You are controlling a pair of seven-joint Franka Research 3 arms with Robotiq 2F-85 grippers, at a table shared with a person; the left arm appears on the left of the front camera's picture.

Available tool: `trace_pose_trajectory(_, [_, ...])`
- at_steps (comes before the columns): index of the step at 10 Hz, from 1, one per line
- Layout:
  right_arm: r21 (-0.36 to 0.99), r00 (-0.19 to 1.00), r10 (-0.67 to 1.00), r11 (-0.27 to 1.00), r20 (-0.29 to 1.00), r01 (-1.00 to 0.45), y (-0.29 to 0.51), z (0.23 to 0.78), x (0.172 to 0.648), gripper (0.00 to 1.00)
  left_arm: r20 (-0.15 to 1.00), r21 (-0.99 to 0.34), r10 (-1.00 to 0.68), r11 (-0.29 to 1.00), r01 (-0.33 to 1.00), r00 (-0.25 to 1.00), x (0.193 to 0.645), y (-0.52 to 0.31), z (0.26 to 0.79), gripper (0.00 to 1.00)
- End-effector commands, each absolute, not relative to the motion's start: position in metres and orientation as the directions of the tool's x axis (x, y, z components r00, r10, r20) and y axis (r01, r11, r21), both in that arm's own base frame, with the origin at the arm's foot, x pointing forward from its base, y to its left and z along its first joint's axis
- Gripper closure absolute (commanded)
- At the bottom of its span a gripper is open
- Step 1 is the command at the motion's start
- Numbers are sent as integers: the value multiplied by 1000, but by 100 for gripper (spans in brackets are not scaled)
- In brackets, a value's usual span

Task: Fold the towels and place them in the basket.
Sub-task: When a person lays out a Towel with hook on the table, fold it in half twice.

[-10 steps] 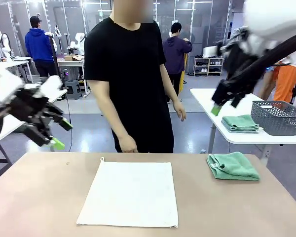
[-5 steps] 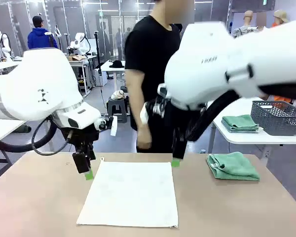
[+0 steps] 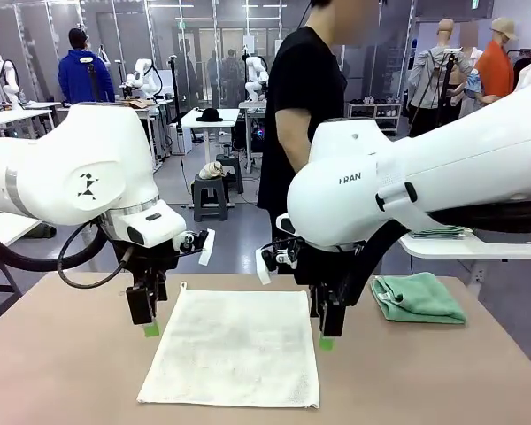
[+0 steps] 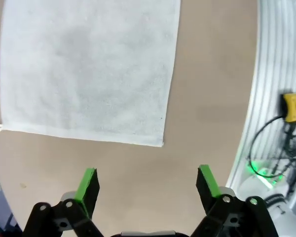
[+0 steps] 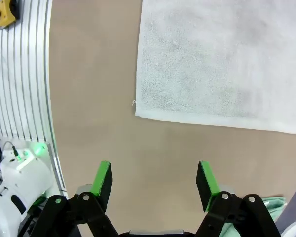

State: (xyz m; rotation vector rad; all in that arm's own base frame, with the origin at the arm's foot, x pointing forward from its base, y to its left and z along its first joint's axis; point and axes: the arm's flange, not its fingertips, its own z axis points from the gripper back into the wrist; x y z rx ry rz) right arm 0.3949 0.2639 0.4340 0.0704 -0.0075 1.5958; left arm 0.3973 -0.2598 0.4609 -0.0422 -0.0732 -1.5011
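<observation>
Cream towel (image 3: 234,345): flat on surface (image 3: 62,372). Left gripper (image 3: 149,328) and right gripper (image 3: 326,341): spread, empty, flanking it. Best practice: pinch matching corners, lift evenly.

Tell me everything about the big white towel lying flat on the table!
The cream-white terry-cloth towel is spread flat and unfolded on the tan table, roughly rectangular, soft and fuzzy-looking, with a small hanging loop at one far corner. Only the table touches it: the open left gripper and open right gripper hover just off its two side edges.
</observation>
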Motion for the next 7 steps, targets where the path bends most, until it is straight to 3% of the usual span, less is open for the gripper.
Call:
trace_pose_trajectory(1, [27, -18, 998, -20, 56, -999, 262, 442, 394, 14, 95, 13, -991, 97, 995, 95, 400, -257, 462, 0])
trace_pose_trajectory(4, [31, -22, 998, -24, 54, -999, 263, 439, 395, 15, 81, 15, -994, 82, 997, 80, 400, -255, 461, 0])
trace_pose_trajectory(7, [-47, -25, 999, -24, 37, -999, 264, 422, 373, 14, 92, 14, -996, 19, 1000, 18, 380, -236, 431, 0])
